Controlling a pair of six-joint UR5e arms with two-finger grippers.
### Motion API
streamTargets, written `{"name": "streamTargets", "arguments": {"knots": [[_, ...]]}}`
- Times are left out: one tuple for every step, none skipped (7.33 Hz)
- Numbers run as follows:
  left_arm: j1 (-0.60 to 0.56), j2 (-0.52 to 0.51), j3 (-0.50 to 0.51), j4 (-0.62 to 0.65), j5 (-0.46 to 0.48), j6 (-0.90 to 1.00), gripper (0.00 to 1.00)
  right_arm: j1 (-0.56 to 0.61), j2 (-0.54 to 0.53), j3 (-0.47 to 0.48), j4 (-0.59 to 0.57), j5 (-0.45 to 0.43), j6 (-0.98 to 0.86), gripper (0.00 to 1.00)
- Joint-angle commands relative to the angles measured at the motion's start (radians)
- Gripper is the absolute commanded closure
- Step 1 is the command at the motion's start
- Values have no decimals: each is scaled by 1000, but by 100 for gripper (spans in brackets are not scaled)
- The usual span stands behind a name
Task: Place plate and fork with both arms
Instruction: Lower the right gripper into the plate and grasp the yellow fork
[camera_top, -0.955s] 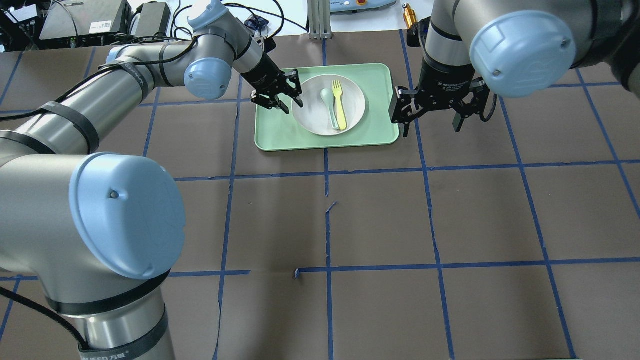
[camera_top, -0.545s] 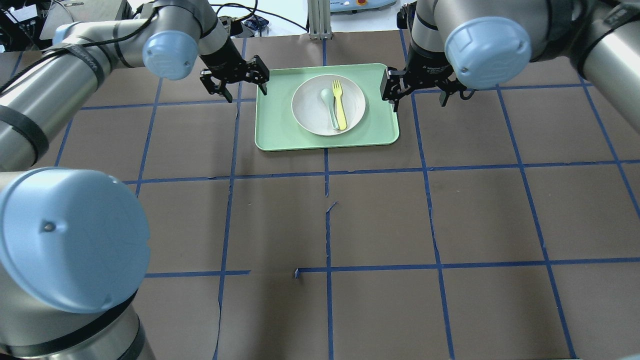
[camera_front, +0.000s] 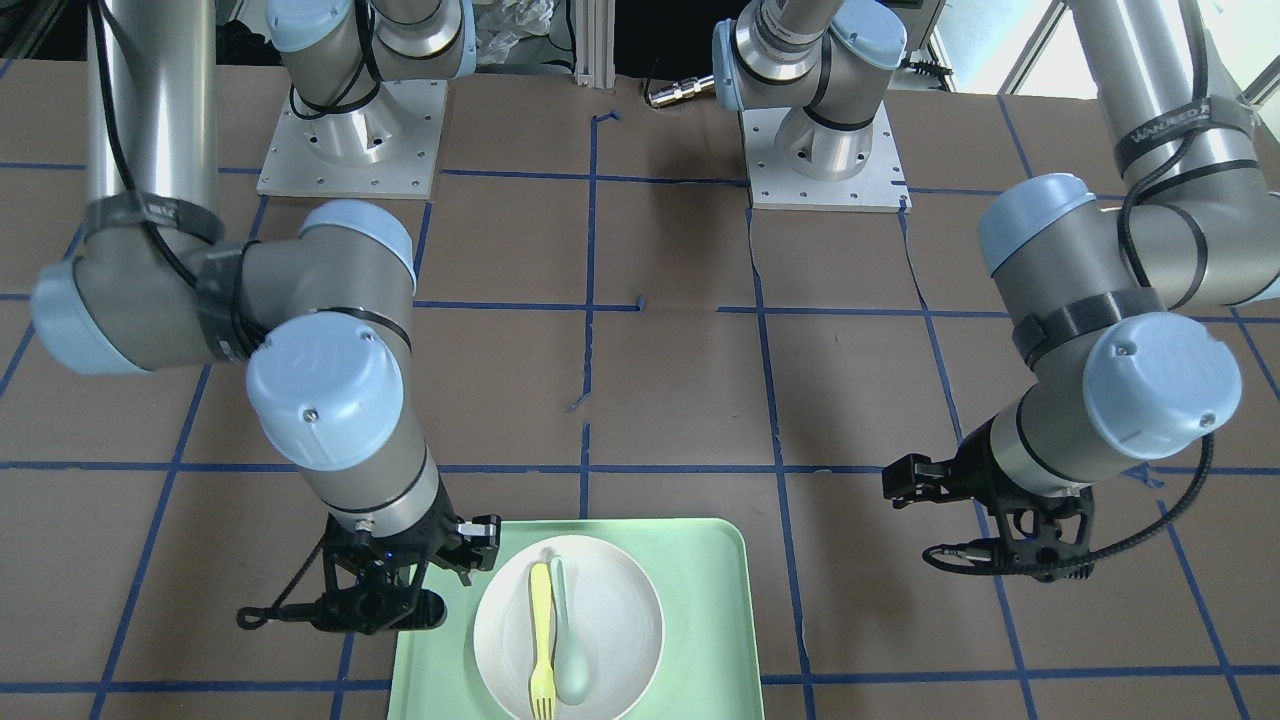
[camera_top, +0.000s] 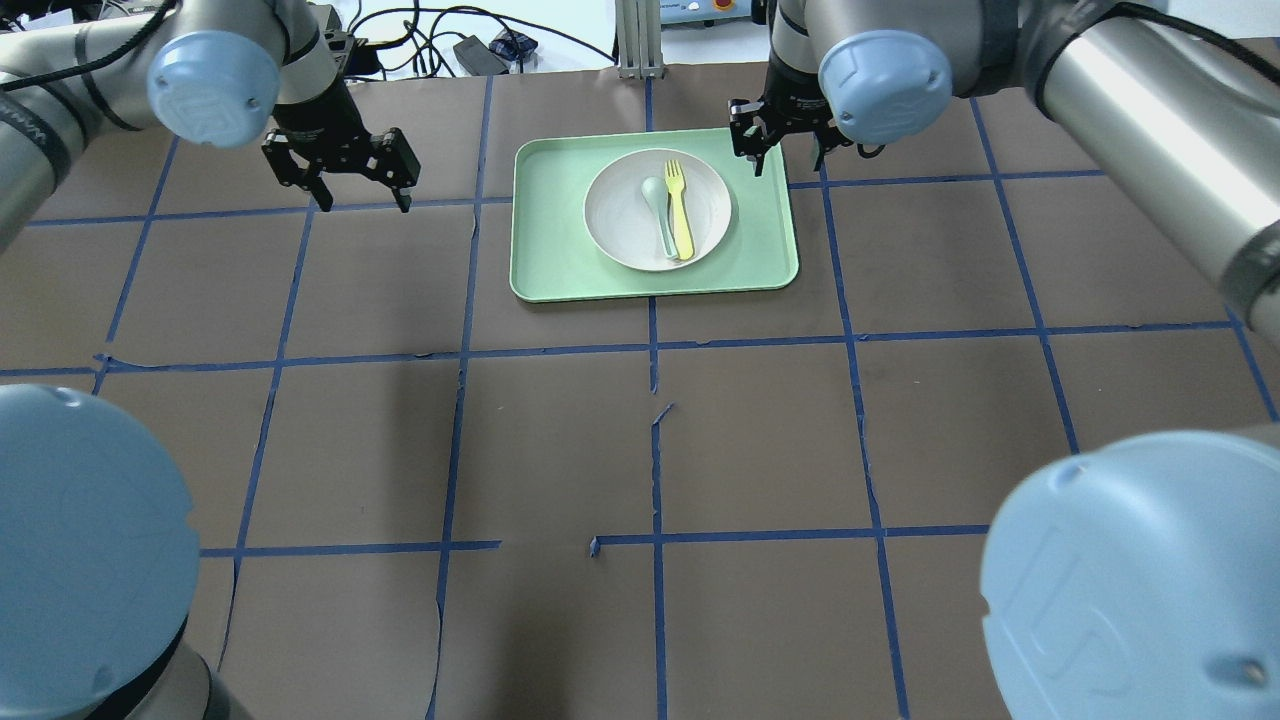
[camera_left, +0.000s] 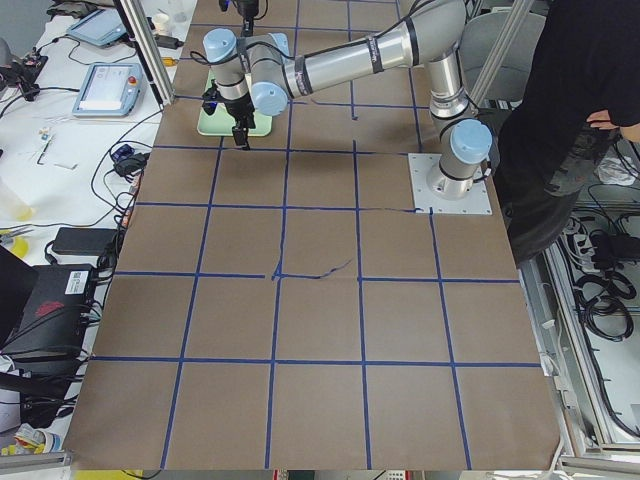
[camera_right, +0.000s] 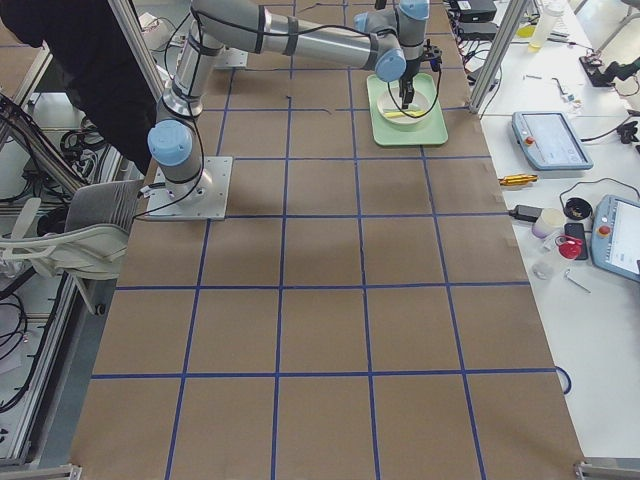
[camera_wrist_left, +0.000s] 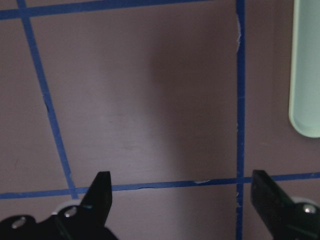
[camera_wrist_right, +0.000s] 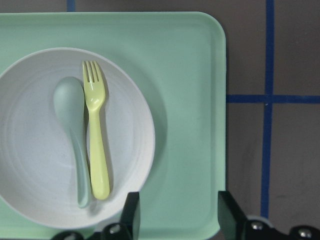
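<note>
The off-white plate (camera_top: 620, 225) sits on the mint-green tray (camera_top: 555, 265) at the far middle of the table. The yellow fork (camera_top: 680, 212) lies in the plate beside a pale grey-green spoon (camera_top: 658, 215). My left gripper (camera_top: 362, 198) is open and empty over bare table left of the tray. My right gripper (camera_top: 790, 158) is open and empty above the tray's far right corner. In the right wrist view the plate (camera_wrist_right: 30, 150), fork (camera_wrist_right: 97, 145) and tray (camera_wrist_right: 190, 100) lie ahead of the open right gripper (camera_wrist_right: 178, 205). The left wrist view shows the open left gripper (camera_wrist_left: 181, 185) over brown table.
The table is covered in brown paper with blue tape lines (camera_top: 655, 440). Both arm bases (camera_front: 345, 140) stand at the robot's side. The tray's edge (camera_wrist_left: 306, 75) shows at the right of the left wrist view. An operator (camera_left: 590, 90) stands beside the robot's base.
My left gripper has moved left, away from the plate's rim and off the tray. My right gripper has moved left and farther back, to the tray's far right corner. Plate, fork and spoon have not moved.
</note>
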Motion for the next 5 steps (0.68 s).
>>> {"name": "streamTargets", "arguments": {"knots": [[21, 52, -53, -12, 1, 26, 0, 36, 72, -18, -64, 17, 19, 51], [19, 69, -87, -9, -6, 24, 0, 51, 95, -20, -102, 26, 50, 51], [19, 80, -106, 0, -5, 24, 0, 56, 123, -24, -145, 27, 58, 50], [18, 84, -109, 0, -6, 23, 0, 60, 149, -44, -147, 29, 58, 48], [18, 86, -110, 0, -5, 23, 0, 63, 167, -55, -147, 37, 58, 47]]}}
